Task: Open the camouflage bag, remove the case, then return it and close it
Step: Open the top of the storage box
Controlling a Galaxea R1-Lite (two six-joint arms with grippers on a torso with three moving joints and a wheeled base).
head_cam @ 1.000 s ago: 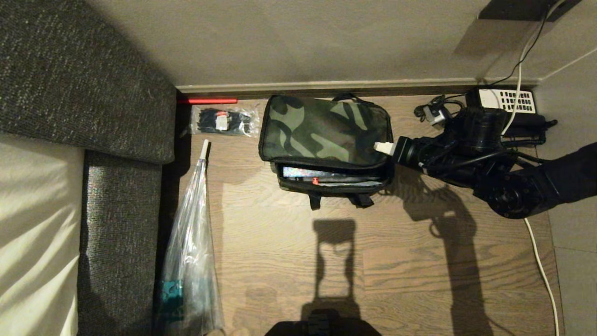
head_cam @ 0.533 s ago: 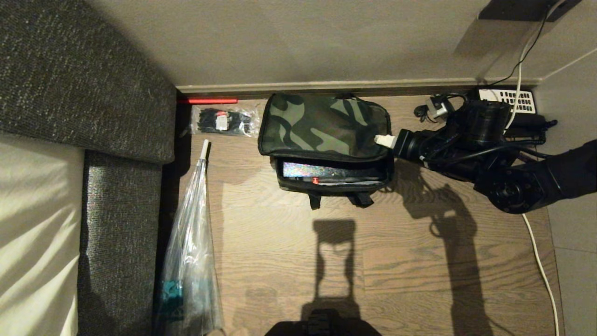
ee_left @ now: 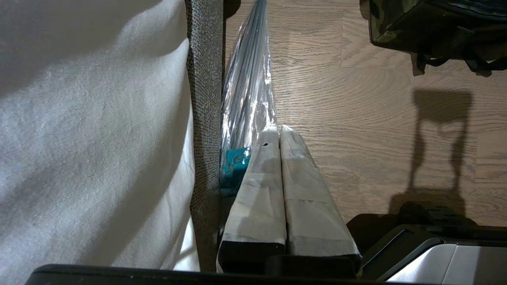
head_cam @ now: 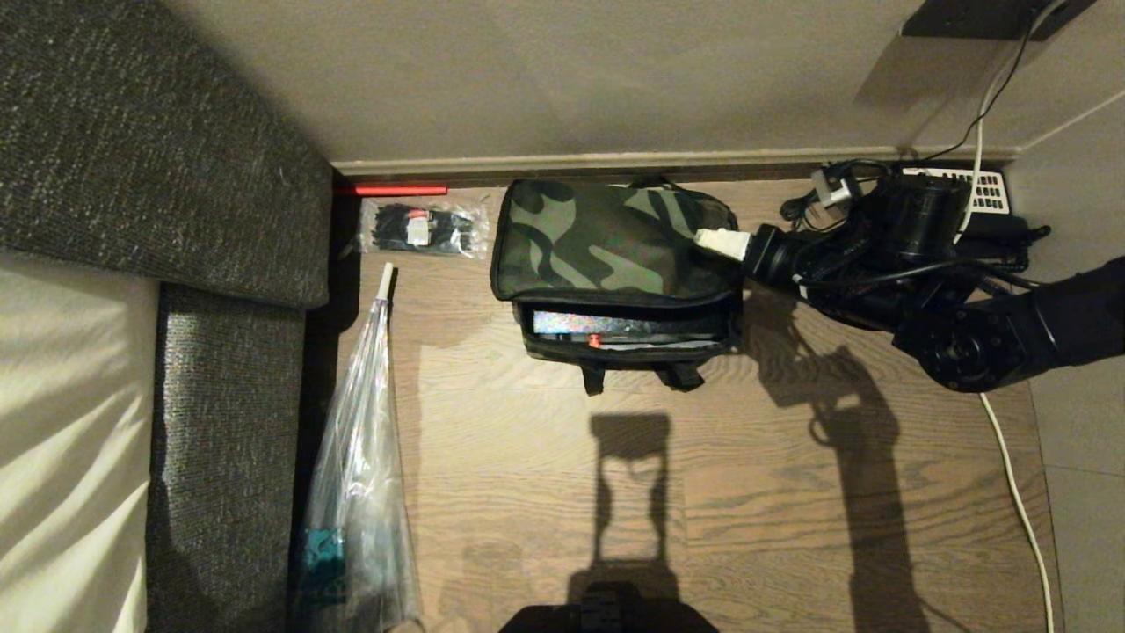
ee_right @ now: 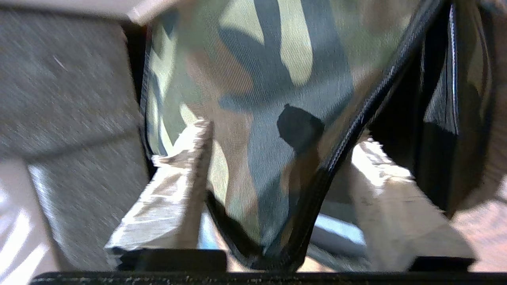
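Right gripper (ee_right: pixel 277 158) jaws apart, straddling the lid edge of the camouflage bag (head_cam: pixel 611 246), not pinching it. Left gripper (ee_left: pixel 277 134) jaws pressed together, parked low beside the sofa (ee_left: pixel 204 118). Bag sits on the wood floor (head_cam: pixel 545 475) against the wall: green-brown-black top, black sides and straps, lid lifted slightly at the front. The case (head_cam: pixel 624 327) shows only as a dark strip with a red latch in the gap; rest hidden. Right wrist view blurred.

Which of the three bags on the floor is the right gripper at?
The camouflage bag, midway along the skirting; the right gripper straddles its lid corner. The small packet and long clear bag lie by the sofa.
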